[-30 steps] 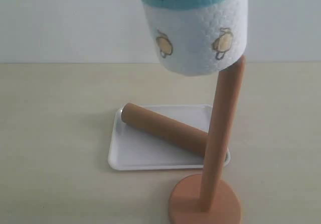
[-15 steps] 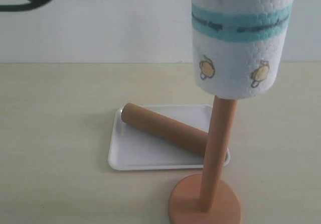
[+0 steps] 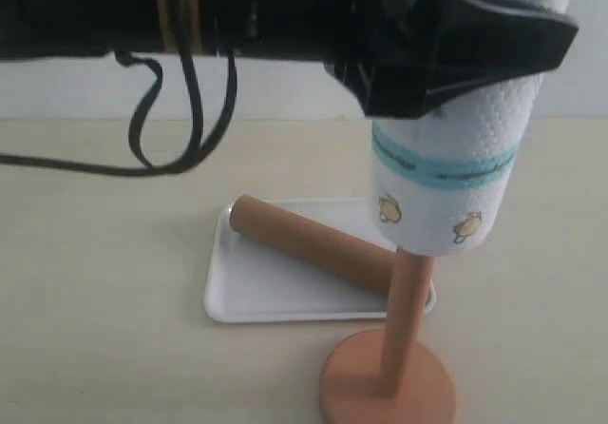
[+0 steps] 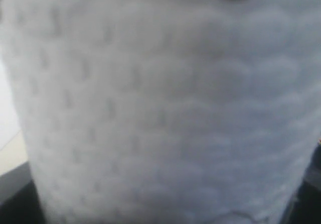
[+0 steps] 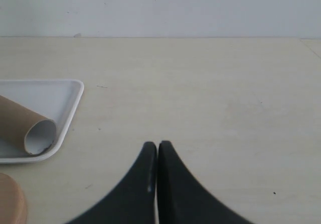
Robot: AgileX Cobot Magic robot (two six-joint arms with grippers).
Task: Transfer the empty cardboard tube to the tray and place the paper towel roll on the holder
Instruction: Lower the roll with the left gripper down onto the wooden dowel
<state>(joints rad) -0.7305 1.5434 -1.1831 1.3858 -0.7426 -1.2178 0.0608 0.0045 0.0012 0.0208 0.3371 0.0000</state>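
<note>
The paper towel roll (image 3: 445,177), white with a teal band and yellow prints, stands upright over the holder, with the post's top hidden inside it. My left gripper (image 3: 465,48) reaches across from the left and is shut on the roll's upper part. In the left wrist view the paper towel roll (image 4: 160,103) fills the frame. The holder's post (image 3: 403,315) shows below the roll, above its round base (image 3: 388,388). The empty cardboard tube (image 3: 312,243) lies slantwise in the white tray (image 3: 249,302). My right gripper (image 5: 157,146) is shut on nothing, low over the table beside the tray (image 5: 67,96) and the tube (image 5: 27,128).
Black cables (image 3: 166,139) hang from the left arm above the table's left half. The holder's base (image 5: 9,203) sits close to the right gripper. Pale wooden table (image 5: 210,98) stretches to a white wall behind.
The roll has moved right and come down over the post, covering its top. The left arm and gripper have dropped into the exterior view. Tube and tray have not moved.
</note>
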